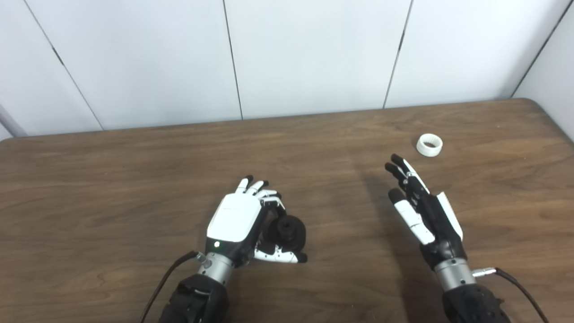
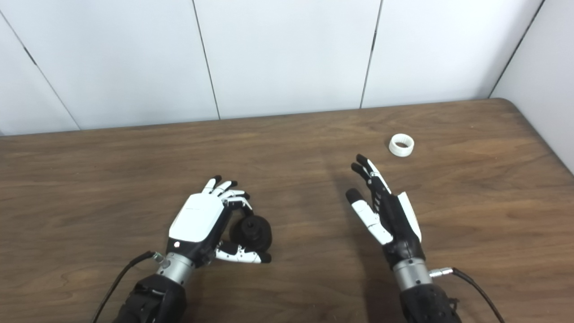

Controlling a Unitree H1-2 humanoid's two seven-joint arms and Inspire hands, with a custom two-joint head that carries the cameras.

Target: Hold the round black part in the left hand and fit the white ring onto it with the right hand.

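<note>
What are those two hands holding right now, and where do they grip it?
The left hand holds the round black part by its rim, fingers above and thumb below. The right hand is open and empty; the white ring lies on the table.

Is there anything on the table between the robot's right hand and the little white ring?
Nothing: both eye views show only bare table between the right hand and the white ring.

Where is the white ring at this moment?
The small white plastic ring lies flat on the brown wooden table, far right, just beyond the open right hand's fingertips, untouched.
</note>
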